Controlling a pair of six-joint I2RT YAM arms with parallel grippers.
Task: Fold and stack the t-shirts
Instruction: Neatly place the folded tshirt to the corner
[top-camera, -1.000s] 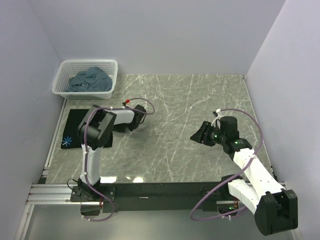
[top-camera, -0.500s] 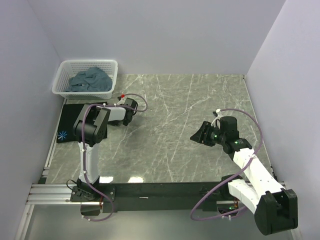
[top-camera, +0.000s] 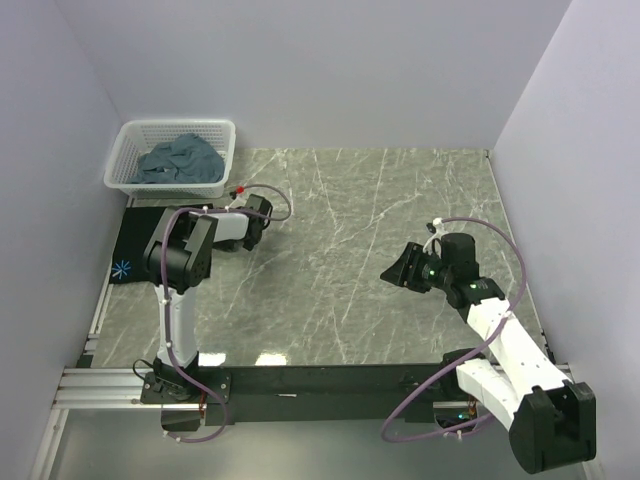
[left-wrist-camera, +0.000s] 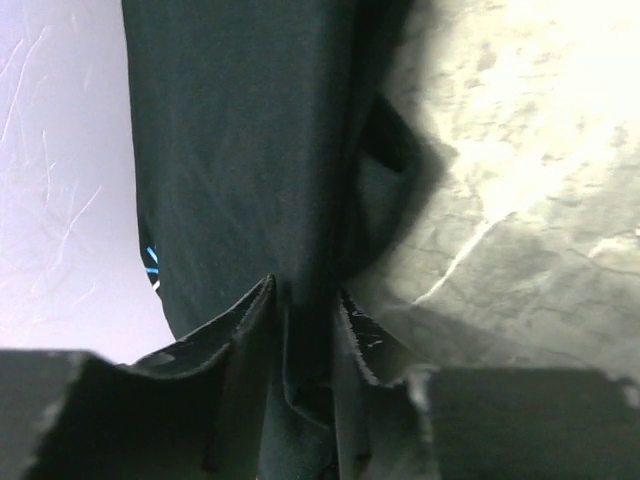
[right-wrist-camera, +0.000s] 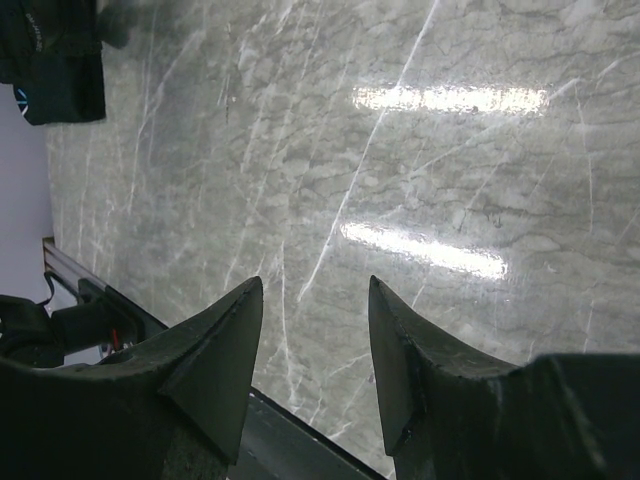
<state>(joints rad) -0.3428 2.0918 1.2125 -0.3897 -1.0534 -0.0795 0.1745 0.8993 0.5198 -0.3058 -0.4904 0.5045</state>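
Observation:
The black t-shirt lies folded at the table's left edge, its pale-blue starburst near the front. My left arm's wrist hovers just right of it, and the arm hides the fingers from above. In the left wrist view my left gripper stands slightly open, a fold of the black t-shirt still between the jaws. Slate blue-grey t-shirts sit crumpled in the basket. My right gripper hangs open over bare marble at the right, holding nothing. The black t-shirt shows far off in the right wrist view.
The white lattice basket stands at the back left corner, just behind the black shirt. Walls close in the table on the left, back and right. A metal rail runs along the near edge by the arm bases.
My left arm has pulled back to the left and toward the basket, dragging the black shirt with it. Its jaws have parted a little. The right arm has not moved.

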